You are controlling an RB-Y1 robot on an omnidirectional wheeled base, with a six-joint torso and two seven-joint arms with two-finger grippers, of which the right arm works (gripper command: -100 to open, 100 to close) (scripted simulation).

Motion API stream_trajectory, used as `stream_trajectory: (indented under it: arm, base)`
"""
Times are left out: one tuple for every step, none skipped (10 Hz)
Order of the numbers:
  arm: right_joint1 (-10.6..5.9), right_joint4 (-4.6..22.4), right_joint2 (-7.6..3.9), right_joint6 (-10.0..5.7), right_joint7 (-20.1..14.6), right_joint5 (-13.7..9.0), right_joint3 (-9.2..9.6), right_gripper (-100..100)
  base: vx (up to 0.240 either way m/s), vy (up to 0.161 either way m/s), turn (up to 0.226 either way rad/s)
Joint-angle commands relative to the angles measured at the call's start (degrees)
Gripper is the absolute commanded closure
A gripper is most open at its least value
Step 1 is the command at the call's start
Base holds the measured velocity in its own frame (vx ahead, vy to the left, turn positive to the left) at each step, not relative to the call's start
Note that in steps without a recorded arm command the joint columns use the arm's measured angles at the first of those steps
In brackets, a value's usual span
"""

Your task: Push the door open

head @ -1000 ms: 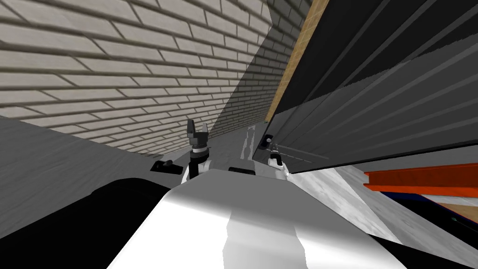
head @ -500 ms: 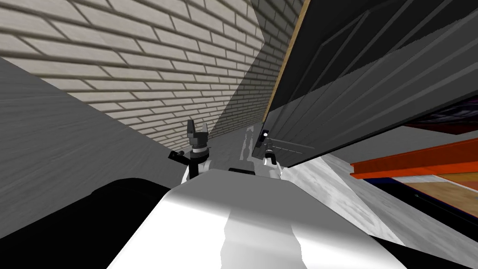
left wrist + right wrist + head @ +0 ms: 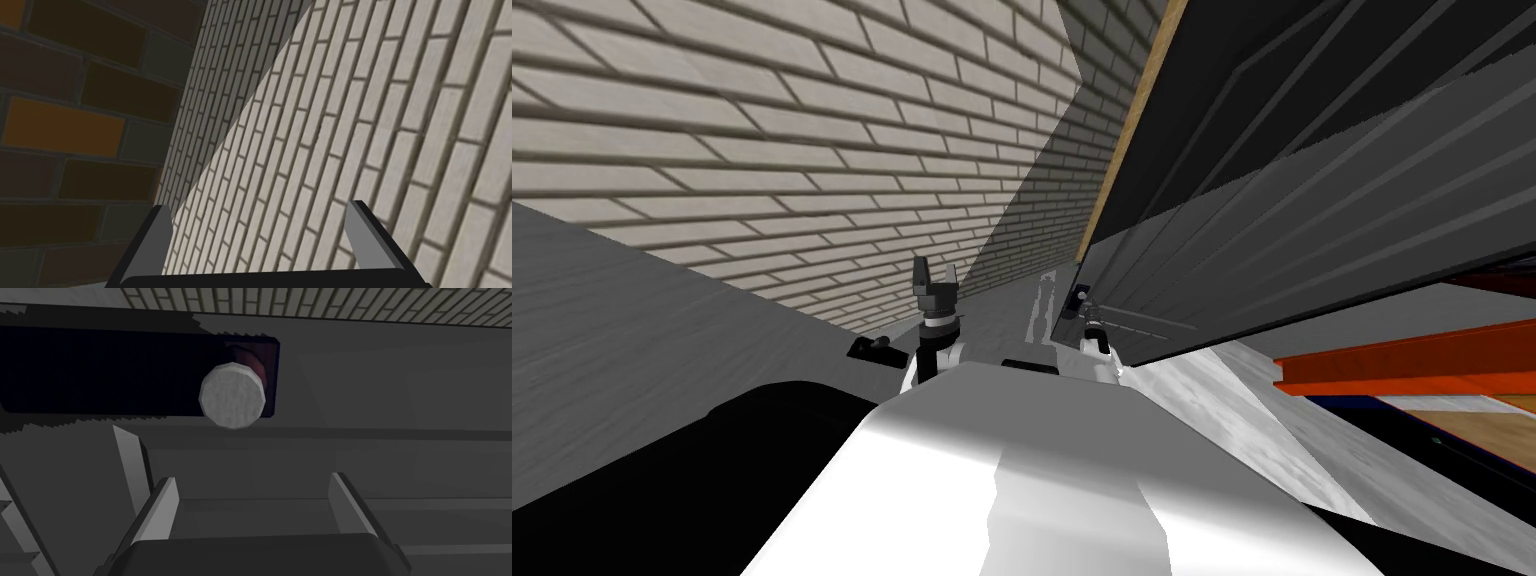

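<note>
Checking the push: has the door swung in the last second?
Cannot tell. My head camera rolled, shifting everything; the door still meets its tan frame at much the same angle.

pale brick wall (image 3: pixel 812 120), orange beam (image 3: pixel 1412 365), dark brown-and-orange bricks (image 3: pixel 60 125)

1 dark grey door (image 3: pixel 1292 240), 1 round light grey knob (image 3: pixel 232 394). 2 grippers, left gripper (image 3: pixel 257 205) and right gripper (image 3: pixel 253 479), each with 2 fingers (image 3: pixel 160 508). 1 orange-red beam (image 3: pixel 1412 365). 1 tan frame strip (image 3: pixel 1134 140) beside the door.
</note>
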Motion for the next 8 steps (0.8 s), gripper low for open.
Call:
stream_trajectory:
  arm:
    - [-0.20,0.4,0.01,-0.42,0.0,-0.1,-0.26,-100]
    - [-0.28,0.7,0.85,-0.81,0.0,-0.1,-0.42,-100]
    - [-0.34,0.9,1.98,-1.11,0.0,-0.1,-0.55,-100]
    - [-0.37,1.1,2.87,-1.28,0.1,-0.1,-0.62,-100]
    - [-0.33,1.0,2.19,-1.25,0.0,-0.2,-0.55,-100]
    - [-0.33,1.0,2.19,-1.25,0.0,-0.2,-0.55,100]
    - [-0.33,1.0,2.19,-1.25,0.0,-0.2,-0.55,100]
    - [-0.33,1.0,2.19,-1.25,0.0,-0.2,-0.55,100]
  base:
    - [0.278,-0.044,0.024]
    - [0.278,-0.003,0.025]
    - [0.234,-0.011,0.015]
    - [0.170,0.001,0.021]
    - [0.067,0.008,-0.002]
    - [-0.009,0.000,-0.004]
    - [-0.031,-0.001,0.010]
    - [-0.025,-0.002,0.008]
